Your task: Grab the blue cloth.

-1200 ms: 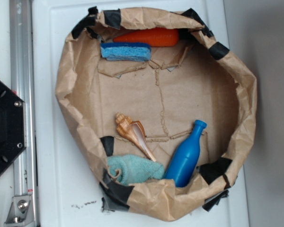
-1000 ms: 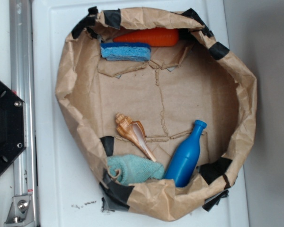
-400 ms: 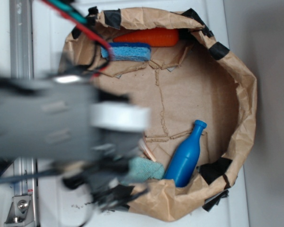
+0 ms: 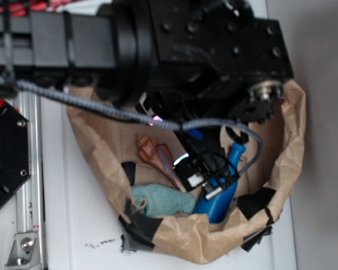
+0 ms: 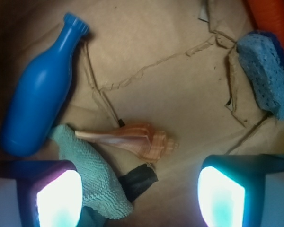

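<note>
The blue cloth [image 4: 160,201] is a pale teal, bunched terry piece lying in the near-left corner of the paper bag, beside the seashell [image 4: 155,154]. In the wrist view the cloth [image 5: 92,175] lies just inside my left finger [image 5: 52,198], with the shell [image 5: 132,139] above it. My gripper [image 5: 139,198] is open wide, with nothing held between its fingers. From the exterior camera the gripper [image 4: 205,174] hangs over the bag floor between the shell and the blue bottle [image 4: 219,205], to the right of the cloth.
A rolled-down brown paper bag [image 4: 281,140] walls in everything. The blue bottle [image 5: 38,99] lies close to the cloth. A flat blue sponge [image 5: 267,75] and an orange object [image 5: 274,14] sit at the far side. Black tape [image 5: 137,179] marks the bag wall.
The arm, already over the bag's left part a moment ago, has moved further in and now covers the bag's upper half. The gripper has come over the bag floor near the bottle. The objects have not moved.
</note>
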Robot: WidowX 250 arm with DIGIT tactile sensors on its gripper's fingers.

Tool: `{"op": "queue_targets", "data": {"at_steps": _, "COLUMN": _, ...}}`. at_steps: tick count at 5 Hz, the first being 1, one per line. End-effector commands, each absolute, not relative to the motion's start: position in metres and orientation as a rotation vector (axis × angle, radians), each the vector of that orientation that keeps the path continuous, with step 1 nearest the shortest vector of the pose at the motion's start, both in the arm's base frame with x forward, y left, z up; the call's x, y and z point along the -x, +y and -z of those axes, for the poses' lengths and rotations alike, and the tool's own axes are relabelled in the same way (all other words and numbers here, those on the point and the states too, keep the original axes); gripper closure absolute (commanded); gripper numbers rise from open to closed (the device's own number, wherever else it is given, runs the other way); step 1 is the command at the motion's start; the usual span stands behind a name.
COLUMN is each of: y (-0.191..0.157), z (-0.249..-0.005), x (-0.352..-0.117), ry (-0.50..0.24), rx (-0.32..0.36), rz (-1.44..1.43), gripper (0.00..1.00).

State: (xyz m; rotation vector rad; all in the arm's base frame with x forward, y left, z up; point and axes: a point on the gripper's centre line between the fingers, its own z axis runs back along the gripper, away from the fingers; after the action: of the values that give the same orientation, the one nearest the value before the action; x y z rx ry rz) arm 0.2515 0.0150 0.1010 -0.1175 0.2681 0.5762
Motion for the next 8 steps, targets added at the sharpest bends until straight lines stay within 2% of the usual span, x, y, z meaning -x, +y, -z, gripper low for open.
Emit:
{"op": "queue_targets", "data": {"at_steps": 1, "y": 0.018, "z": -0.086, "x": -0.216, "ry": 0.322, "rx": 0.269, "rz": -0.602, "gripper": 0.0}}
{"op": "queue_targets", "data": {"at_steps": 2, "y": -0.01, "z": -0.066, "x": -0.211, "ry": 0.367, "rx": 0.323, "rz": -0.609, "gripper": 0.0}}
{"op": "queue_targets", "data": {"at_steps": 3, "y": -0.033, "z": -0.057, "x": -0.222, "ry": 0.322, "rx": 0.466, "rz": -0.558, "gripper": 0.0}}
{"op": "queue_targets", "data": {"at_steps": 4, "y": -0.056, "z": -0.042, "x": -0.228, "ry": 0.325, "rx": 0.568, "rz": -0.529, "gripper": 0.0}}
{"op": "queue_targets", "data": {"at_steps": 5, "y": -0.074, "z": -0.018, "x": -0.218, "ry": 0.396, "rx": 0.585, "rz": -0.514, "gripper": 0.0}}
{"op": "queue_targets", "data": {"at_steps": 6, "y": -0.089, "z": -0.003, "x": -0.202, "ry": 0.465, "rx": 0.541, "rz": -0.476, "gripper": 1.0}}
{"op": "queue_targets", "data": {"at_steps": 7, "y": -0.091, "z": -0.009, "x": -0.196, "ry": 0.423, "rx": 0.496, "rz": -0.421, "gripper": 1.0}}
{"op": "queue_targets", "data": {"at_steps": 8, "y": -0.084, "z": -0.023, "x": -0.199, "ry": 0.326, "rx": 0.423, "rz": -0.363, "gripper": 1.0}}
